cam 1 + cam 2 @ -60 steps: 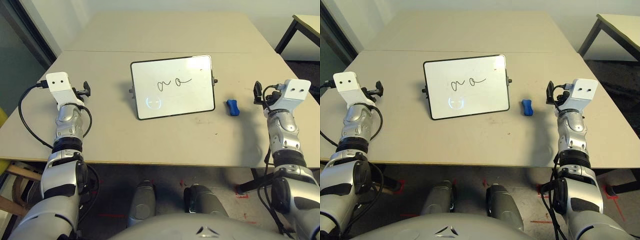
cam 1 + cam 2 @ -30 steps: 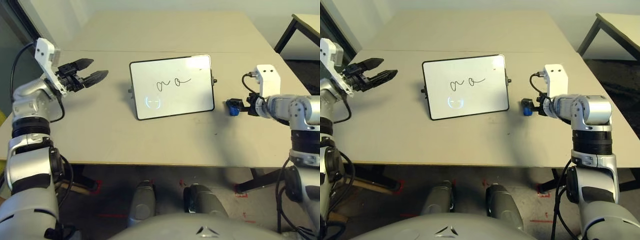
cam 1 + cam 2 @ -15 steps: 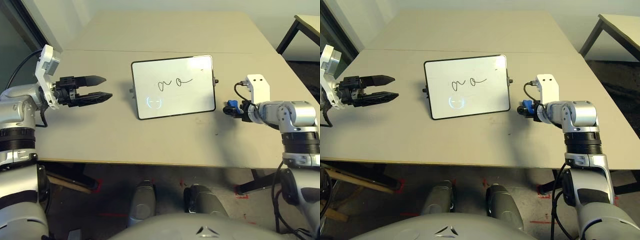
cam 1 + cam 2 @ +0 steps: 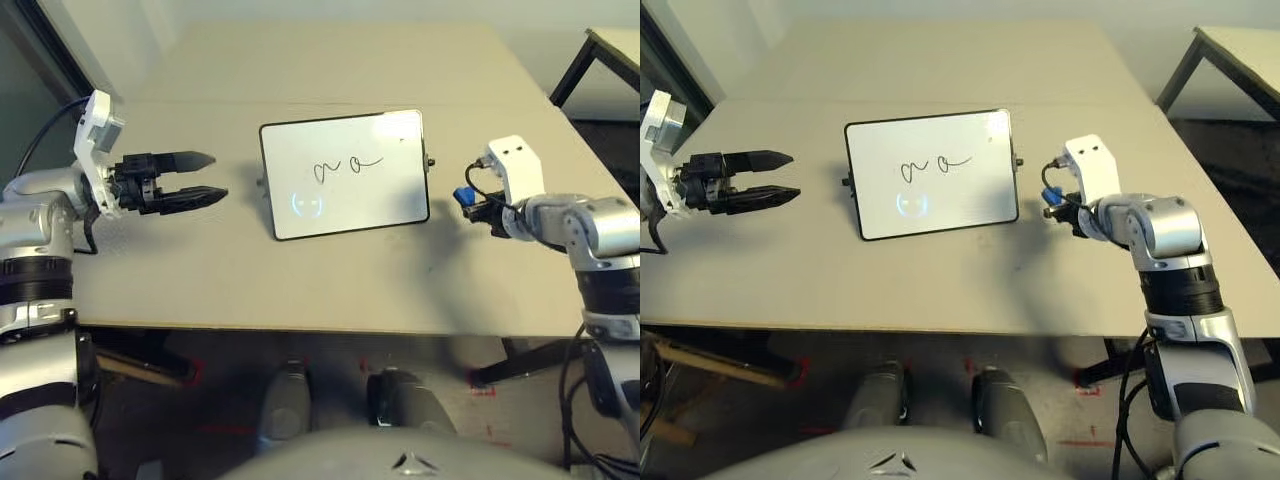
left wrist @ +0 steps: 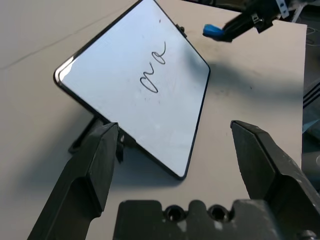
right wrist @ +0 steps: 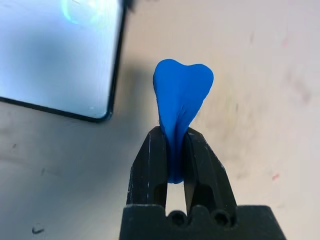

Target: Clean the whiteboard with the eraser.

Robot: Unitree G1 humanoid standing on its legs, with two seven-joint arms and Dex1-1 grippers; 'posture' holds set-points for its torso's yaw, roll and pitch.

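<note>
The whiteboard [image 4: 347,172] stands propped at a tilt in the middle of the table, with a black scribble [image 4: 347,166] on its glossy face. My right gripper [image 6: 173,150] is shut on the blue eraser [image 6: 181,100], which is pinched so that it bulges beyond the fingertips. It hangs above the table just right of the board's right edge, where the eraser [image 4: 463,197] shows as a small blue block. My left gripper [image 4: 212,176] stands open left of the board, pointing at it, with nothing between its fingers. The left wrist view has the whiteboard [image 5: 135,85] and the eraser [image 5: 212,31].
A second table [image 4: 330,55] adjoins at the back, along a seam behind the board. Another table's corner [image 4: 612,40] shows at the far right. The table's front edge [image 4: 300,325] lies near my body.
My right gripper has lifted the eraser off the table and risen slightly. The left gripper has barely moved since half a second ago; two seconds ago both arms rested at the table's sides.
</note>
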